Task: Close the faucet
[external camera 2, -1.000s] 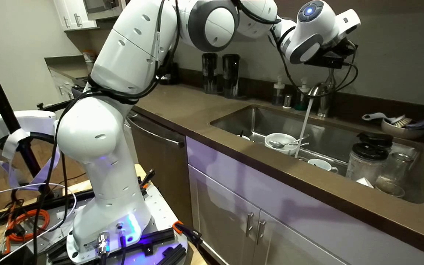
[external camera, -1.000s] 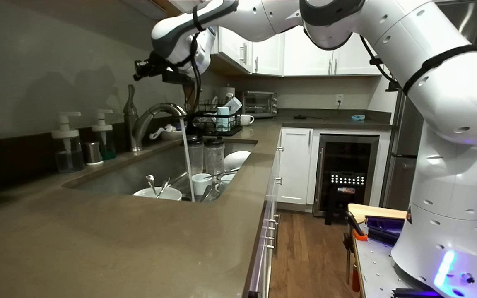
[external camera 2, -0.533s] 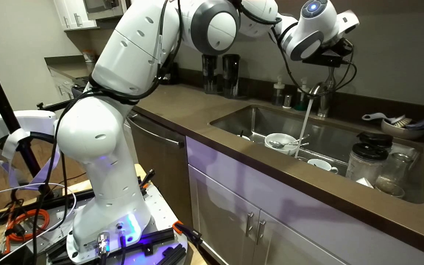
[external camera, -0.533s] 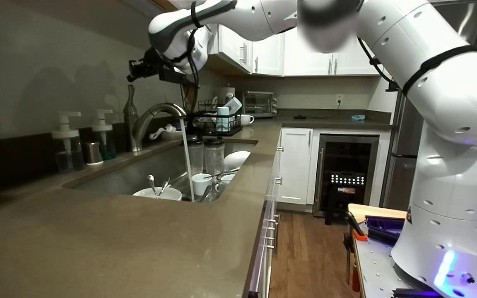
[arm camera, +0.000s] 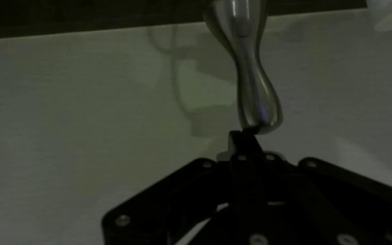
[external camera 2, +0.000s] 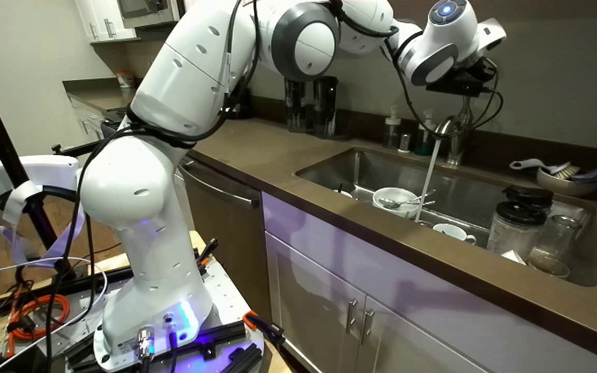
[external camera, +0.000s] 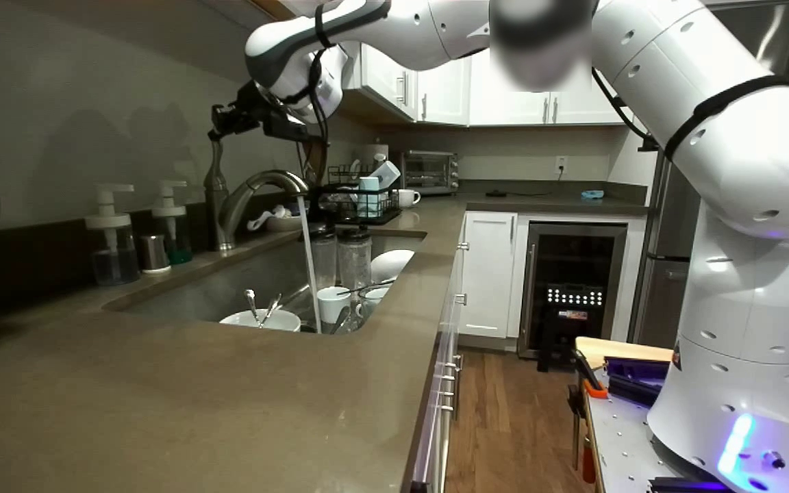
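Note:
The faucet (external camera: 233, 209) is a silver metal gooseneck behind the sink; it also shows in an exterior view (external camera 2: 449, 126). Its tall upright lever (external camera: 216, 174) rises above the spout. Water (external camera: 309, 263) runs from the spout into the sink. My gripper (external camera: 215, 132) is at the lever's top end in an exterior view. In the wrist view the gripper (arm camera: 247, 133) has its fingers together with nothing between them. Their tips overlap the rounded end of the lever (arm camera: 255, 92) and appear to touch it. The jaws are hidden behind the hand in an exterior view.
Soap bottles (external camera: 112, 239) and a metal cup (external camera: 155, 253) stand beside the faucet. The sink holds a white bowl (external camera 2: 396, 199), a mug (external camera 2: 454, 231) and lidded jars (external camera 2: 516, 228). A bowl with brushes (external camera 2: 568, 178) and a dish rack (external camera: 360, 202) stand beyond. My cable hangs by the spout.
My gripper has moved slightly towards the wall, and its fingertips have tilted down onto the lever's top end. The lever has not visibly moved. The water still runs.

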